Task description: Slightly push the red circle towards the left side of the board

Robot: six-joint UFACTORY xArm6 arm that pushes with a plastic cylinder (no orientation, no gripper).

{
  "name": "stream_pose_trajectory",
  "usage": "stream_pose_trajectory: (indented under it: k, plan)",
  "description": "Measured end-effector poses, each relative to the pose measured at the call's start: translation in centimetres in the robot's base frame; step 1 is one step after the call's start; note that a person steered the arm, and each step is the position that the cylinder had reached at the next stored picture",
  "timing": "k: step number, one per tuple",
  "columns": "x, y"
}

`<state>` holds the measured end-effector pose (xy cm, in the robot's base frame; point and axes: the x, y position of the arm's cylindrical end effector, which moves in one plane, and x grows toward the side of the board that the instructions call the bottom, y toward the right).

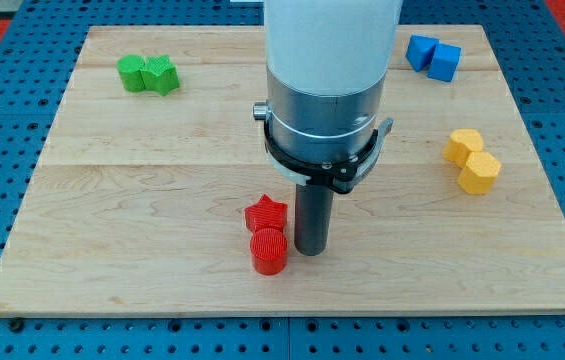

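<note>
The red circle (269, 251) stands on the wooden board (142, 220) near the view's bottom centre. A red star (265, 214) touches it just above. My tip (310, 251) is down on the board right beside the red circle, on its right side, very close to it or touching it; I cannot tell which. The rod rises from there into the arm's grey and white body, which hides the board's upper middle.
Two green blocks (148, 74), touching, sit at the view's top left. Two blue blocks (433, 56) sit at the top right. Two yellow blocks (472, 160) sit at the right. A blue pegboard surrounds the board.
</note>
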<state>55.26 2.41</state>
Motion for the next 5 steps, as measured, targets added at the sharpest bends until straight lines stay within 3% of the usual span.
stream_pose_trajectory:
  k: [3, 5]
  plan:
    - [1.8, 0.0]
    - [0.3, -0.1]
